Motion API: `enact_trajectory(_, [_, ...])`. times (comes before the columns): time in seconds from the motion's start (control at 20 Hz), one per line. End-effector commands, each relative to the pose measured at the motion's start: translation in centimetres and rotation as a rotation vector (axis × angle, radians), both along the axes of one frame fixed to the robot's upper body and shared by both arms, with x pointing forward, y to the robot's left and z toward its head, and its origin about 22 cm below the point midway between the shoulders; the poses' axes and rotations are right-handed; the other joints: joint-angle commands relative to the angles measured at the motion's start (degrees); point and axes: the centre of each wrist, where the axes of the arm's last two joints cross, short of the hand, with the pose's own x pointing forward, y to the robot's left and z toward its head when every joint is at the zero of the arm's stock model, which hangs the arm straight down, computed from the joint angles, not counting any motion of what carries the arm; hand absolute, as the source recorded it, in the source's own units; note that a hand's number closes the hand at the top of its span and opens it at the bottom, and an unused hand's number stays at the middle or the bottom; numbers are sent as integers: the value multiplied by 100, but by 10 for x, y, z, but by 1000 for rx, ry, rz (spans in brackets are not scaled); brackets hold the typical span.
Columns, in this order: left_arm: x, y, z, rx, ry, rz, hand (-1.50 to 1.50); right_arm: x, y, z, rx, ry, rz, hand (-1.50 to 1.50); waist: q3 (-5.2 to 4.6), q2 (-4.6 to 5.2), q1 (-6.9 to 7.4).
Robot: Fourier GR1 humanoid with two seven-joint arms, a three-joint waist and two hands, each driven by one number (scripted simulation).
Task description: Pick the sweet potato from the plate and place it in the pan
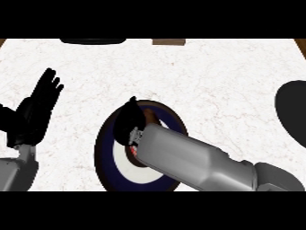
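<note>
A round plate (107, 152) with a dark blue rim and white middle lies at the centre front of the counter. My right hand (130, 120) is down over it, with the grey forearm coming in from the lower right and covering much of the plate. A brown piece of the sweet potato (152, 118) shows right beside the hand, on its right; the rest is hidden. The black pan (302, 116) sits at the right edge, partly cut off. My left hand (34, 108) rests open at the left, fingers up, well apart from the plate.
A black object (93, 41) and a brown block (168, 42) lie at the counter's far edge. Wooden borders run along the left and right sides. White marble counter (221, 81) stretches between the plate and the pan.
</note>
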Motion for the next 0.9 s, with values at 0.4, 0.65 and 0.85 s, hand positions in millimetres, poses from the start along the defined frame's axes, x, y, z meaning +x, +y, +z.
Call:
enact_trajectory(0.4, [-5, -16, -6, 17, -1, -12, 0, 12, -19, -42, 45, 45, -21, -150, 1, 15, 67])
enact_trajectory(0.65, [-2, -7, 3, 5, -7, -20, 0, 8, -16, -44, -1, 71, -38, -150, 0, 12, 94])
enact_trajectory(0.85, [-13, -7, 21, -12, 2, -19, 0, 18, -24, -54, 32, 134, 63, 150, 4, -1, 72])
